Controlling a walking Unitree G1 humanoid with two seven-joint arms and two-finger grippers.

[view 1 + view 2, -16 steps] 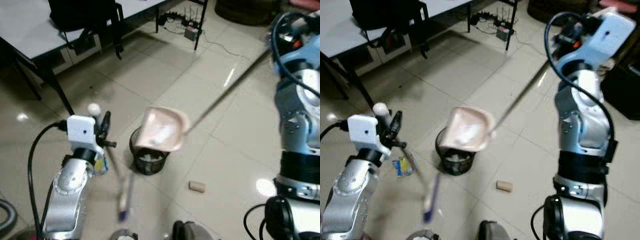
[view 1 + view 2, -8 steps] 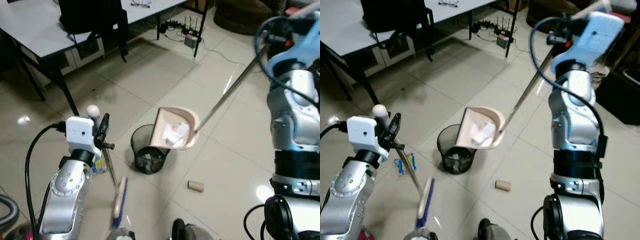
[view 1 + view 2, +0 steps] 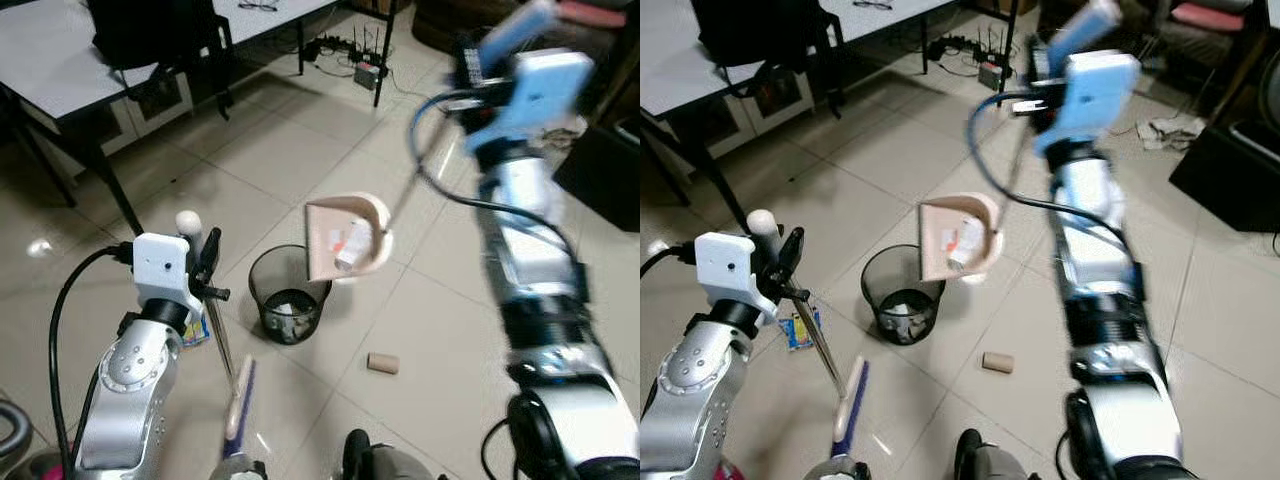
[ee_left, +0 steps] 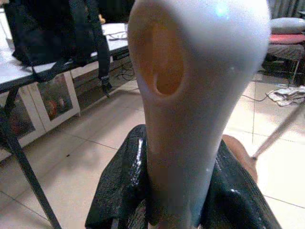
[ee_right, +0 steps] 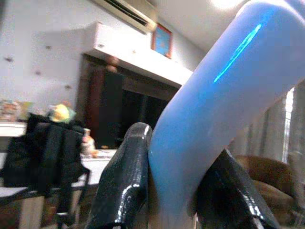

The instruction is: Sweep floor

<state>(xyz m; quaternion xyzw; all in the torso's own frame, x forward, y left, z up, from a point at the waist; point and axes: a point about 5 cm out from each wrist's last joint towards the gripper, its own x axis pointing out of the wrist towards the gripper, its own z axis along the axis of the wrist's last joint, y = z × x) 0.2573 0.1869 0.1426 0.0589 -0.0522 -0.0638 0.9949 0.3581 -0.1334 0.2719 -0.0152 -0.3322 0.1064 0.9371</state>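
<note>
Silver-armed on the robot's left, the left gripper (image 3: pixel 208 262) is pinched on the white handle of the broom (image 3: pixel 238 398), whose pale head with blue bristles rests on the tiled floor (image 3: pixel 300 150) close in front of the robot. Just behind that gripper a small blue-and-yellow wrapper (image 3: pixel 800 330) lies on the tiles, seemingly not swept up. Toward the middle stands the black mesh bin (image 3: pixel 288 295), with some light litter already at its bottom. Nearly level by the bin's right rim hangs the pinkish dustpan (image 3: pixel 346 238), scraps of paper lying in its scoop, so the emptying looks under way but not finished. Its long handle runs up to the right gripper (image 3: pixel 1040 65), whose black fingers (image 5: pixel 125 186) are pressed round the blue grip. To the right of the bin a small brown cylinder (image 3: pixel 383 363) lies loose on the floor, probably also left to gather. Farther back, a table (image 3: pixel 70 60) with black legs, a dark bag hung on it, and a tangle of cables near the wall could crowd later strokes.
</note>
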